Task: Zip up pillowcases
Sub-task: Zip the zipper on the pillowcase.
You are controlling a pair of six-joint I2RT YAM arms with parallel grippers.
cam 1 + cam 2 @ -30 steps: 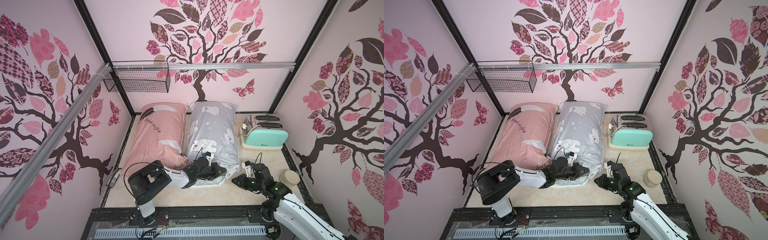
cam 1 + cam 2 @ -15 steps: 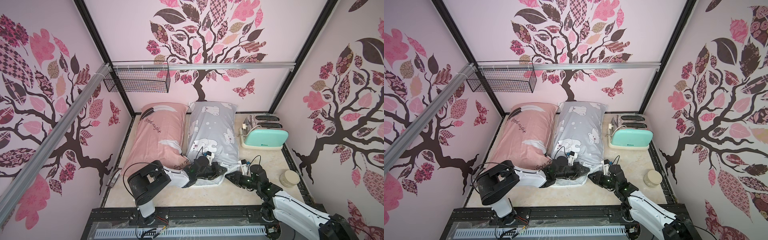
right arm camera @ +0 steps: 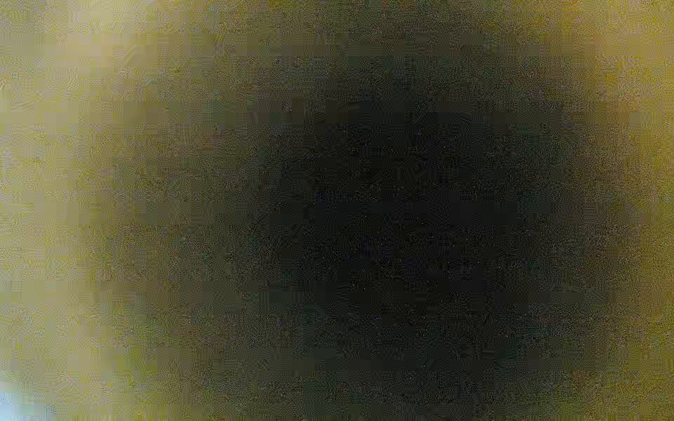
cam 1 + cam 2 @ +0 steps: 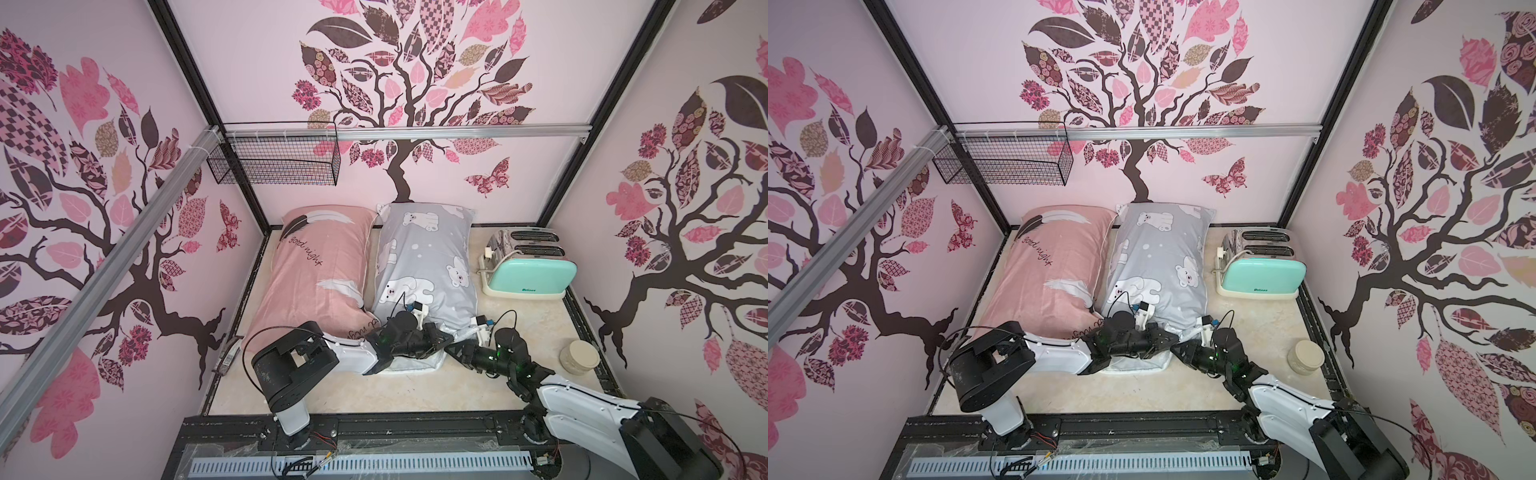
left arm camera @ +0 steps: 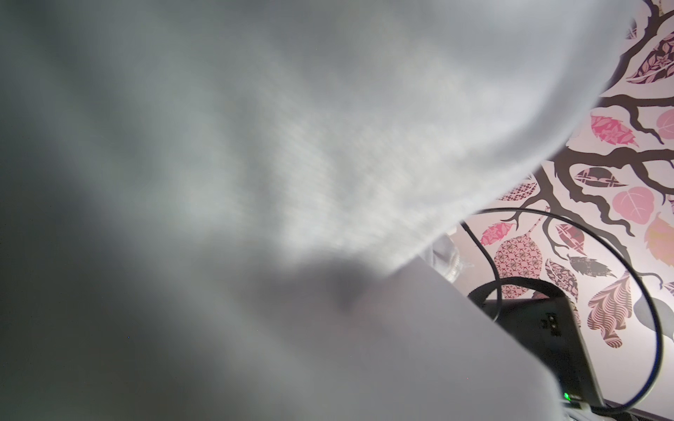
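Grey fabric, white bears: the grey pillow (image 4: 428, 257) lies lengthwise mid-tabletop (image 4: 415, 390), from the back edge to near the front edge. It touches the pink pillow (image 4: 324, 266) toward the left edge. Left hand (image 4: 438, 340) rests on its front end, fingers pressed together, prob. to steady the cloth for zipping. Right hand (image 4: 456, 352), also pressed together, meets it there. Can't tell if either pinches the zip pull.
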